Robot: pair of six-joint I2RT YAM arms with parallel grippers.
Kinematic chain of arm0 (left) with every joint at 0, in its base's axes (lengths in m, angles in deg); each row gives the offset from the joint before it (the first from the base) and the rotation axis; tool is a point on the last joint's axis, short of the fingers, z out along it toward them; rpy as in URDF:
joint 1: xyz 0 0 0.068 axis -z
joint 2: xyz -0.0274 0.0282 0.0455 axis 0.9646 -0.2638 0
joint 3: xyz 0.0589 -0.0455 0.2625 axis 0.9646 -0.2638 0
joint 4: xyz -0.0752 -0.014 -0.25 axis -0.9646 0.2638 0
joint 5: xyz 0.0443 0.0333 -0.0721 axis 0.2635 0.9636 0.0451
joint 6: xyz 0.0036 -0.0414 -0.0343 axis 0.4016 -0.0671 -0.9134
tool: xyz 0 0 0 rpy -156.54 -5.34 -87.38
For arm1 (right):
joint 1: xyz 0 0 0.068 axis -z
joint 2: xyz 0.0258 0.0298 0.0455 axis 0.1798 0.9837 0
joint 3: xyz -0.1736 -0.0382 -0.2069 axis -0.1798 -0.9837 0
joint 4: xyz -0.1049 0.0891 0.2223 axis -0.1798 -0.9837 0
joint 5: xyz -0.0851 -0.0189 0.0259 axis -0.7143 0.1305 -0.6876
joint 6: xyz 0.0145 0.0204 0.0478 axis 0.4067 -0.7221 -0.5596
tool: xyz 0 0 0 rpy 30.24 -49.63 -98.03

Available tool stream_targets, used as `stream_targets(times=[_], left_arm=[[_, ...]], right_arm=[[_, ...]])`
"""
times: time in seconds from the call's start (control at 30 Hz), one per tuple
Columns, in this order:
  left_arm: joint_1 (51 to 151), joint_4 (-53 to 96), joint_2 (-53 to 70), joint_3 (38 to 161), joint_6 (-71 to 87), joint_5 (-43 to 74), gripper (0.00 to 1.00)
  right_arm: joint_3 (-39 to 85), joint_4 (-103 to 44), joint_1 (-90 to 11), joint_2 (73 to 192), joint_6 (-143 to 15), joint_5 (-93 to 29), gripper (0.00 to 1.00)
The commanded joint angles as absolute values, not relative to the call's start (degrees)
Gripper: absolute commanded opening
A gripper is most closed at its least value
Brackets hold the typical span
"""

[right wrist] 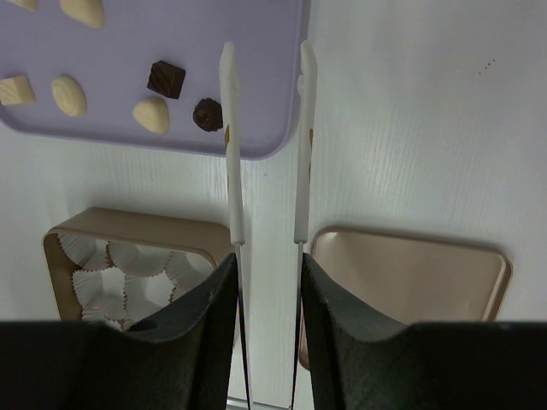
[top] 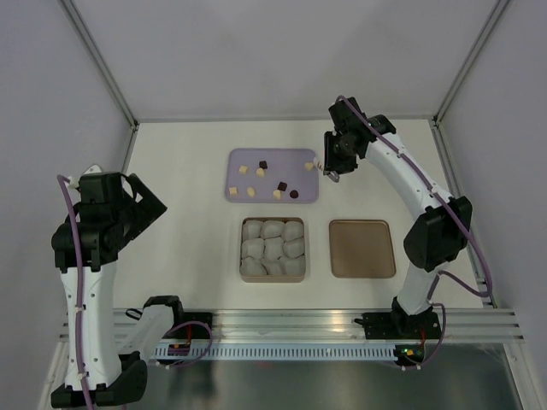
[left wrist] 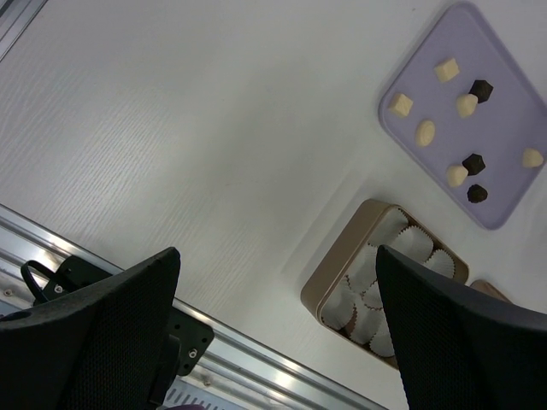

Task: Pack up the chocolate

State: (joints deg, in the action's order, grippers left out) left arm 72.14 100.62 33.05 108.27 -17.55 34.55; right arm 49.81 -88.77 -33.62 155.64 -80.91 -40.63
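1. Chocolate (top: 278, 194), tiny pale tan and dark brown pieces, scattered on flat lavender rectangular tray (top: 291, 171).
2. Right gripper (right wrist: 266, 55) above tray's right edge, slim white jaws slightly parted, grasping nothing.
3. Left gripper (left wrist: 275, 260) well apart, jaws released wide.

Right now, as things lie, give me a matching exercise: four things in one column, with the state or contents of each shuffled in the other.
1. purple tray
2. tan box
3. brown lid
4. left gripper

A. lined with white paper cups, nothing in them
B. wide open, holding nothing
C. carries the loose chocolate pieces
D. lies bare, right of the box

Pairs: 1-C, 2-A, 3-D, 4-B.
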Motion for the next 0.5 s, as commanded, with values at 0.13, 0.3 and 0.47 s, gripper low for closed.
stream_targets(times=[0.13,0.3,0.47], left_arm=[[71.8,103.83,33.39,108.82,-18.92,32.68,1.0],[71.8,103.83,33.65,108.2,-18.83,32.33,1.0],[71.8,103.39,34.53,107.41,-19.01,32.16,0.99]], right_arm=[[59.76,-92.64,-35.93,163.92,-81.29,-40.38,0.4],[66.09,-93.43,-36.55,169.9,-81.29,-41.6,0.4],[70.05,-93.87,-36.9,173.16,-82.34,-44.24,0.4]])
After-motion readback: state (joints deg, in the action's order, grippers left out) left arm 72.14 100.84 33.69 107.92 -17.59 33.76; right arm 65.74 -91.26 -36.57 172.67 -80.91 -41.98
